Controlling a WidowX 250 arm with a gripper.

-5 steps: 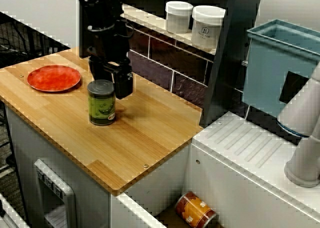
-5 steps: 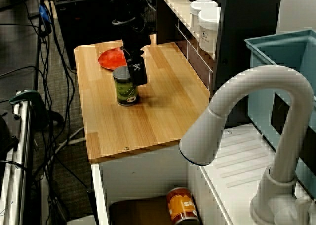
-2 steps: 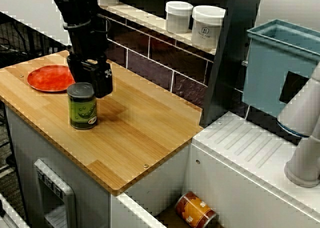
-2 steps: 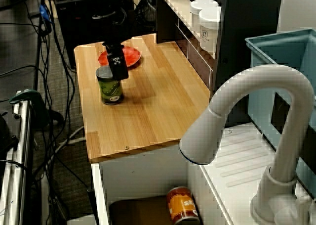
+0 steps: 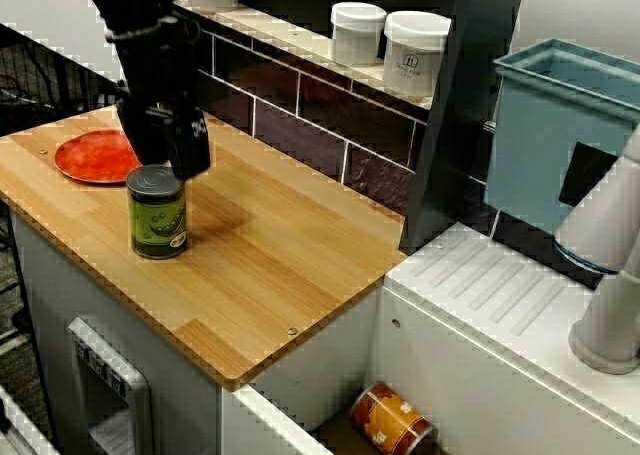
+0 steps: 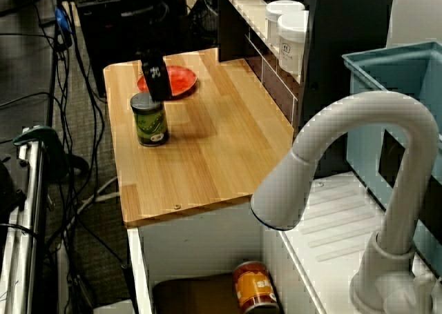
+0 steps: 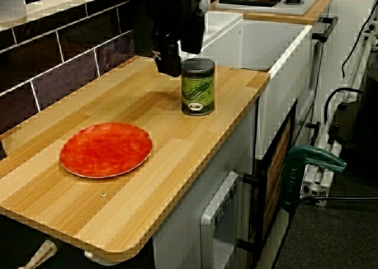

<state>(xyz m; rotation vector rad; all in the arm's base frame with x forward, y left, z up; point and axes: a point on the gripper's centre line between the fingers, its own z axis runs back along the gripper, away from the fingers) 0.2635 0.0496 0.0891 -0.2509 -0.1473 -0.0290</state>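
A green-labelled tin can (image 5: 157, 215) stands upright on the wooden counter (image 5: 290, 265), near its front edge. My black gripper (image 5: 165, 153) hangs just behind the can's top, its jaws apart and holding nothing. From the sink side, the gripper (image 6: 157, 86) sits between the can (image 6: 150, 121) and a red plate (image 6: 178, 79). From the plate end, the fingers (image 7: 168, 59) reach to about the lid of the can (image 7: 197, 87), on its wall side. The red plate (image 7: 106, 149) lies flat, well apart from the can.
Two white jars (image 5: 357, 33) (image 5: 415, 53) stand on the shelf over the dark tiled wall. A blue bin (image 5: 560, 125) and a white faucet (image 6: 338, 155) are at the sink end. An orange can (image 5: 392, 420) lies in the sink. A green clamp (image 7: 310, 162) sticks out by the counter front.
The can and gripper have travelled across the counter toward its front edge. The gripper then rose a little, still beside the can near its lid, leaving the can standing.
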